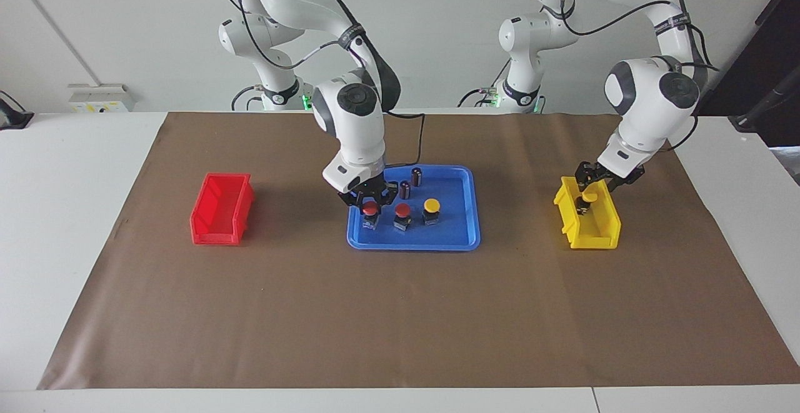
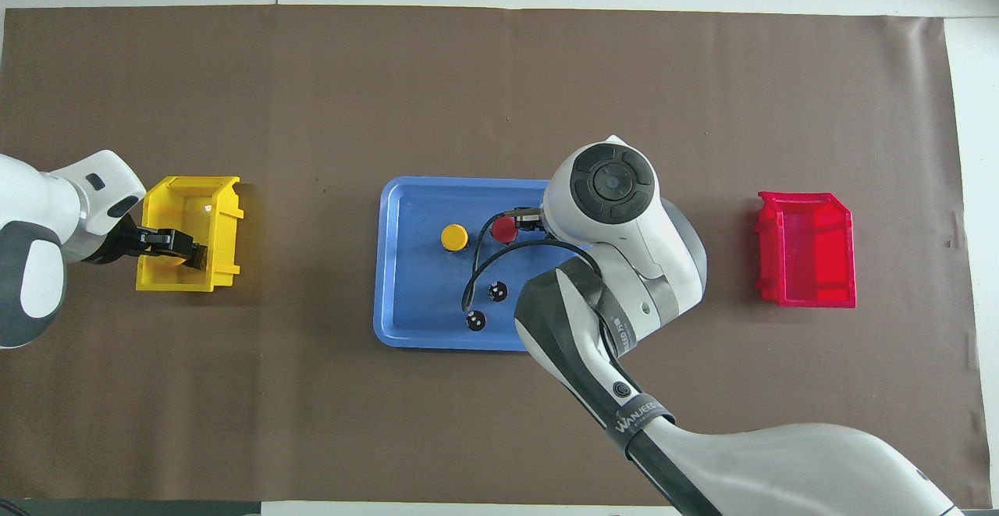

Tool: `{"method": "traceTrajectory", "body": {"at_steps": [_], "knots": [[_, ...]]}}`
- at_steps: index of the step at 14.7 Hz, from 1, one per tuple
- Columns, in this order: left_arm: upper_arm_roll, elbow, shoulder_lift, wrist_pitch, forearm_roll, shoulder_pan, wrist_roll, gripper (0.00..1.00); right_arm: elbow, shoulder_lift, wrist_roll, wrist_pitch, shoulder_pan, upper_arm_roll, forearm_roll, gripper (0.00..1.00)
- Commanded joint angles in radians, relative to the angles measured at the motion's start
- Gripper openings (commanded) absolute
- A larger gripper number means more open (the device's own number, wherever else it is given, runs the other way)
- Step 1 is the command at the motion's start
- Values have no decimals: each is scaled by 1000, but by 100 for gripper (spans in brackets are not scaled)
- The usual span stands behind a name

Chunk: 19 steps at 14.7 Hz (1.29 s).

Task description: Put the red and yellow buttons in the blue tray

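Claws first, in the facing view: the right claw [image 1: 370,203] is low inside the blue tray [image 1: 465,238], clenched on a red button [image 1: 370,211] at the tray's end toward the right arm. That button's base is at the tray floor or just above it; which one cannot be told. Just beside it stand a second red button [image 1: 402,215] and a yellow button [image 1: 430,210], both upright on the tray. Two dark maroon cylinders [image 1: 410,182] stand in the tray nearer to the robots. The left claw [image 1: 590,193] reaches down into the yellow bin [image 1: 600,232], around the cap of another yellow button [image 1: 587,199] there; whether it grips yet cannot be told. The red bin [image 1: 220,210] sits on the brown mat [image 1: 400,313] toward the right arm's end of the worktop [image 1: 69,169].

Overhead view: the right arm's wrist covers its claw and the button it holds. The free red button [image 2: 503,228] and the yellow button [image 2: 454,236] show side by side in the blue tray [image 2: 406,321], the two cylinders [image 2: 485,305] nearer to the robots. The left claw [image 2: 184,250] lies over the yellow bin [image 2: 222,188], hiding the button beneath. The red bin [image 2: 808,247] lies well apart from the tray.
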Motion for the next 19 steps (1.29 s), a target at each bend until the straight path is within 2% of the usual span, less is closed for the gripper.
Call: {"method": "traceTrajectory", "body": {"at_steps": [1, 2, 4, 5, 6, 8, 11, 13, 15, 17, 18, 19], "knots": [[-3, -50, -4, 58, -20, 8, 11, 75, -25, -6, 17, 22, 4, -3, 3, 36], [-3, -64, -4, 67, -20, 8, 11, 75, -27, -6, 15, 22, 1, -5, 3, 52], [-5, -80, -3, 90, -20, 7, 7, 75, -29, -6, 17, 23, 0, -5, 3, 89], [-5, -84, -1, 96, -20, 7, 7, 75, -16, -6, 12, 16, -3, -5, 1, 100], [-5, -87, 1, 106, -20, 5, 4, 68, 5, -7, 12, 2, -11, -6, -10, 100], [-5, -87, 1, 109, -20, 7, -2, 2, 74, -23, -1, -87, -51, -17, -13, 100], [-5, -55, 19, 104, -20, 7, -7, 1, 166, -87, -15, -271, -161, -16, -14, 100], [-5, 24, 45, 60, -20, 4, -7, 1, 230, -119, -61, -422, -245, -14, -13, 100], [-5, 165, 82, -59, -20, -4, -12, 1, 258, -168, -187, -519, -328, -16, -10, 100], [-9, 344, 123, -234, -19, -19, -34, 1, 258, -233, -271, -594, -420, -16, -5, 100], [-9, 407, 137, -280, -19, -63, -109, 1, 261, -262, -341, -639, -465, -17, -2, 100], [-9, 422, 146, -281, -19, -121, -219, 1, 266, -277, -398, -671, -508, -19, -1, 100]]}}
